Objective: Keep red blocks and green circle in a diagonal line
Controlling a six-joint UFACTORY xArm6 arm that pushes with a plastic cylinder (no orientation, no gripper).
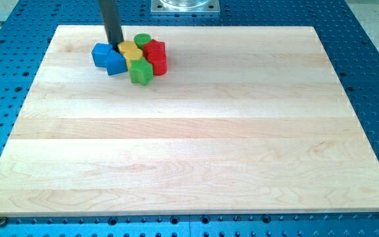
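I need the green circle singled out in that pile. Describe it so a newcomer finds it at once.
Start at the wooden board and go to the block cluster near its top-left. The green circle sits at the cluster's top edge, touching the upper red block, with my tip to its left. Unlike the lower green block, it is a round cylinder.

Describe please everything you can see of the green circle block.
The green circle is a small, matte green cylinder standing upright at the top of the block cluster, near the board's top left. Only its round top and a little of its side show. It seems to touch the upper red block and the yellow block. My tip is left of it, apart.
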